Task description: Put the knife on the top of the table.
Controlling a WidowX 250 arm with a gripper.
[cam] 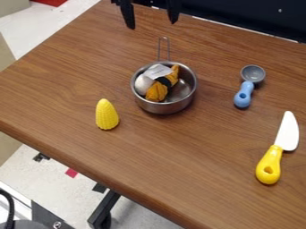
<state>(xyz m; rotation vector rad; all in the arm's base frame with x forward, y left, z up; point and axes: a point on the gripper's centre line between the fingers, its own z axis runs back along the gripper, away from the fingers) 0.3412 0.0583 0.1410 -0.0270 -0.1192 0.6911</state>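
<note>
The knife with a yellow plastic handle and a white blade (273, 156) lies flat near the right side of my view, its blade angled toward the far edge and its handle toward the near one. It already rests on the brown wood-grain surface (197, 170), so I take "top" to mean the far part, and the job looks still to be done. With the knife well apart from its neighbours, I would expect room to close on the handle, which looks thicker and easier to pinch than the thin blade. The grey measuring scoop with a blue handle (244, 95) sits farther up on that side, where a careless swing could catch it. The shiny metal pot (170, 108) stands upright near the middle, its wire handle pointing toward my arm; its walls keep the orange, black and white toy (157, 91) contained. The yellow toy corn (107, 117) stands on its broad end, narrow end up, left of the pot. My black tool (152, 25) hangs at the top edge, beyond the pot handle, fingers pointing down and spread wide with nothing between them. I'd need to bring it across and down to the knife.
</note>
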